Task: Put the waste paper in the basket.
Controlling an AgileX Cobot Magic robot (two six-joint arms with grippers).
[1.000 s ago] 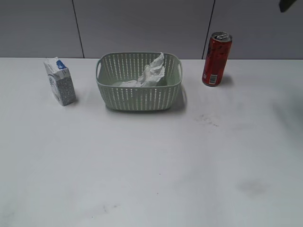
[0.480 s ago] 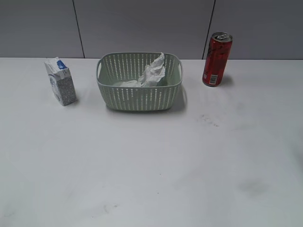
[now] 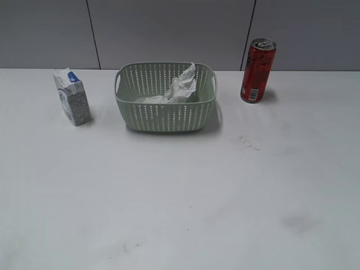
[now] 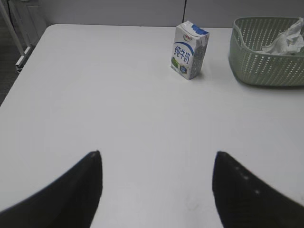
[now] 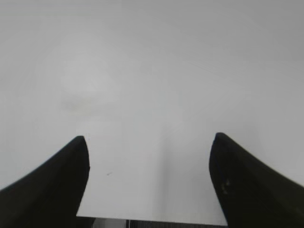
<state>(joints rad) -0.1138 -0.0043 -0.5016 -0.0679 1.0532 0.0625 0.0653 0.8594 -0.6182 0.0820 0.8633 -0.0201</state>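
- Wide white counter, matte, marked with faint grey smudges.
- Behind it, grey panelled wall split by thin dark vertical seams.
- Even, soft light, shadows short and pale.
- Darker floor beyond the counter's left edge.

Wide open table is left in front. The basket is flanked by a carton on the left and a can on the right, gaps between.
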